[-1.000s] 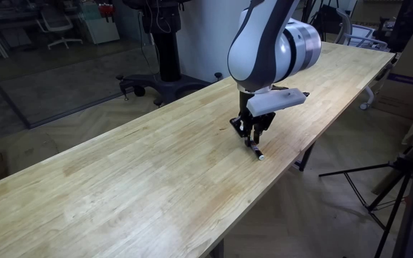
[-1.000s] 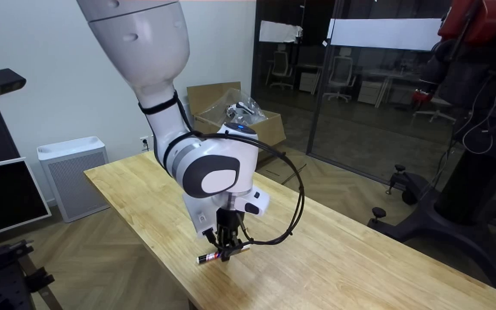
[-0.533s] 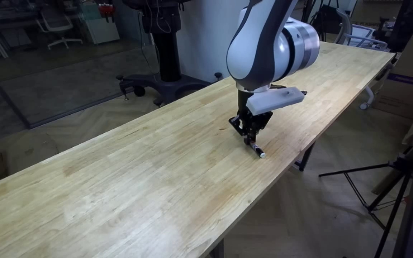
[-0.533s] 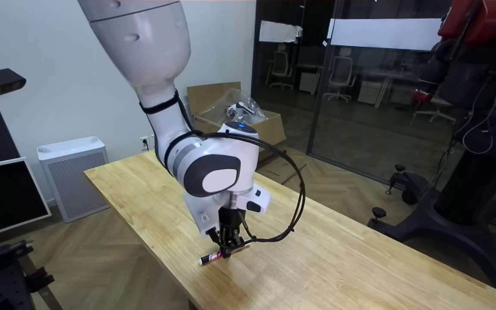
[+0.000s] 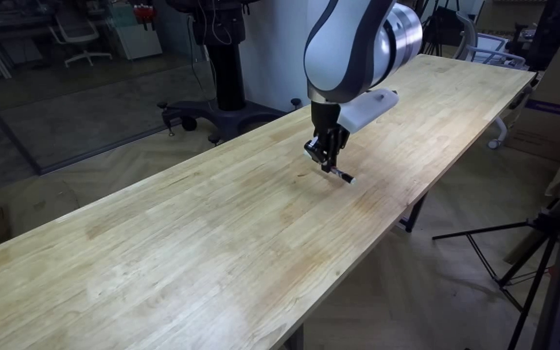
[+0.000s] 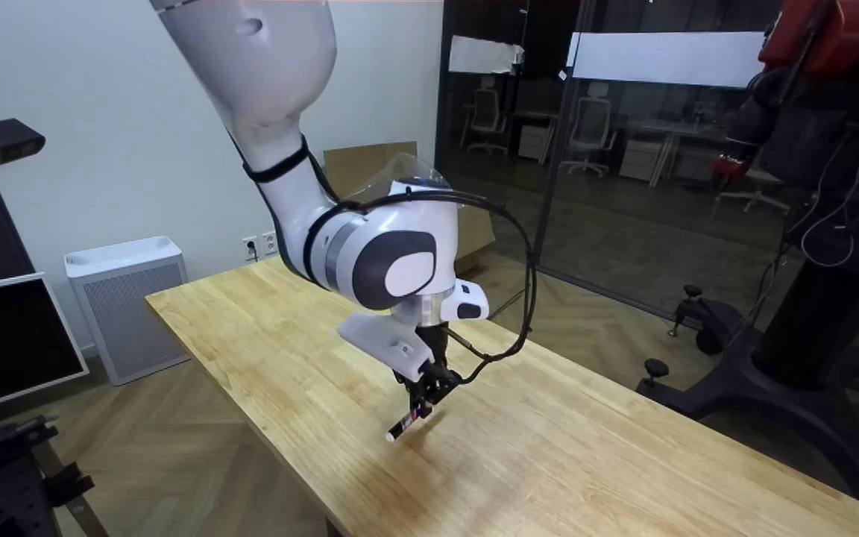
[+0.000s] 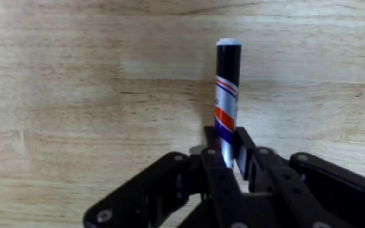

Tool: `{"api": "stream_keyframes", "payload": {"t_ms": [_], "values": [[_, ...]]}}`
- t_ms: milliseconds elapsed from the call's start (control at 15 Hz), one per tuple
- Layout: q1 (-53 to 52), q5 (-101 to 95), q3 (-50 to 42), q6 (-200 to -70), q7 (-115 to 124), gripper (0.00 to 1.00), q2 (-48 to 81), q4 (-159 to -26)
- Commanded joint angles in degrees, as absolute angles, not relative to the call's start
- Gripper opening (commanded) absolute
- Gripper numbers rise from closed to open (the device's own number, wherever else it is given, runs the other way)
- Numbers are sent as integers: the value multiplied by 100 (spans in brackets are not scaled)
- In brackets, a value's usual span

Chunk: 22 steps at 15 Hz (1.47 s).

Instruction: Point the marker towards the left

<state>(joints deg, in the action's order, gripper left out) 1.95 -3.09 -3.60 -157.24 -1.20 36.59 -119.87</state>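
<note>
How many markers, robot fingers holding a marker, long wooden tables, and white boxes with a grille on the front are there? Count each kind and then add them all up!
Marker: 1
Robot fingers holding a marker: 2
Long wooden table: 1
White box with a grille: 1
Total: 5

Both exterior views look down across the table (image 5: pixel 163 243) (the wrist view, closely).
</note>
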Motion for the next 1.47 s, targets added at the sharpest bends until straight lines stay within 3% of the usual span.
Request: {"api": "stream_keyframes", "payload": {"t_ms": [0,467,1400], "values": [[188,-767,-319,-15075,-797,4,3671,-11544],[317,-1575,-130,-14293,-2375,4,3847,-10987],[1300,-2207,359,-15849,-6005,4,4242,-11185]]}}
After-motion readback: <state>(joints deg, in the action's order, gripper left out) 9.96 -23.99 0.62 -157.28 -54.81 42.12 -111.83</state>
